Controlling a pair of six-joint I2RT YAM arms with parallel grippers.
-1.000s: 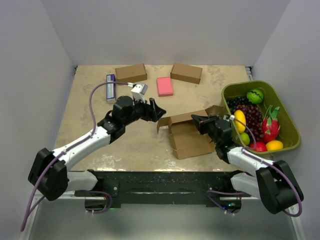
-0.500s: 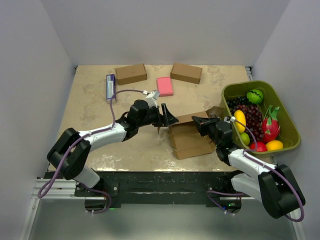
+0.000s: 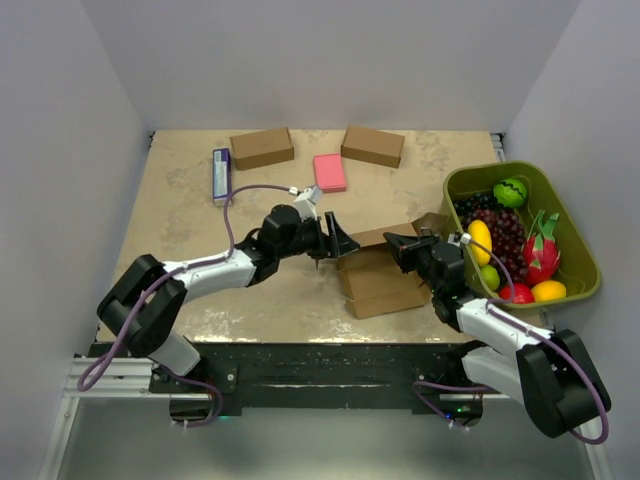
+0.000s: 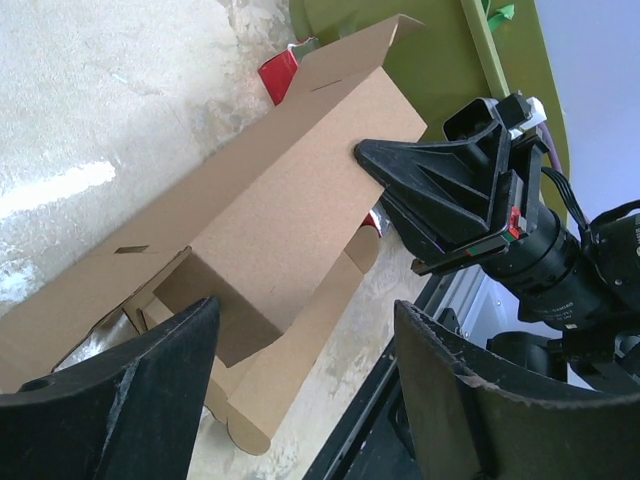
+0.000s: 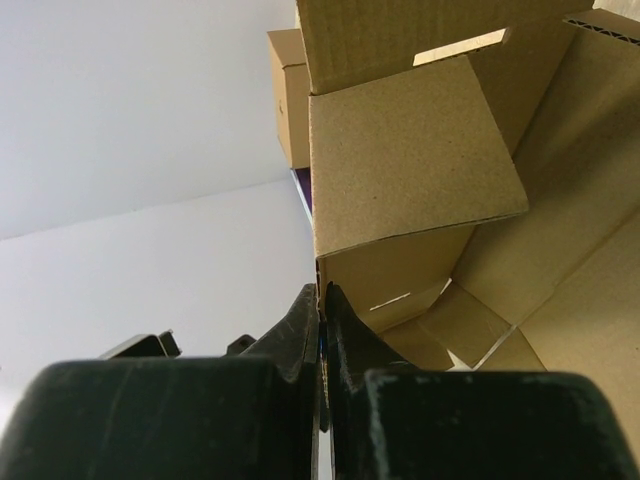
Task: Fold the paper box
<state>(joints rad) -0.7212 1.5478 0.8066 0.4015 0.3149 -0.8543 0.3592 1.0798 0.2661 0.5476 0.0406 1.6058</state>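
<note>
- Table [image 3: 170, 235]: beige, mottled top; carries every item below.
- Flat purple packet [image 3: 221, 173]: far left of the table, lying flat, well apart from both arms.
- Brown box, left [image 3: 262, 147]: closed, at the far edge.
- Left gripper [image 3: 335, 238] [image 4: 300, 400]: reaches in from the left. Its fingers [image 4: 120, 400] are spread wide with nothing between them, poised just beside the left end of the paper box.
- Pink pad [image 3: 329, 172]: flat, between the two brown boxes and slightly nearer the arms.
- Brown box, right [image 3: 372, 146]: closed, at the far edge.
- Paper box [image 3: 385, 285] [image 4: 290, 200] [image 5: 410, 160]: centre-right of the table, between the two grippers and near the table's front edge. It is partly folded, with its base flat, one long panel and the end flaps raised, and tab slots visible.
- Right gripper [image 3: 392, 240] [image 5: 320, 295]: fingers pressed together, pinching the edge of a raised panel of the paper box.
- Green bin [image 3: 520, 166]: far right of the table, holding assorted fruit [image 3: 520, 240].
</note>
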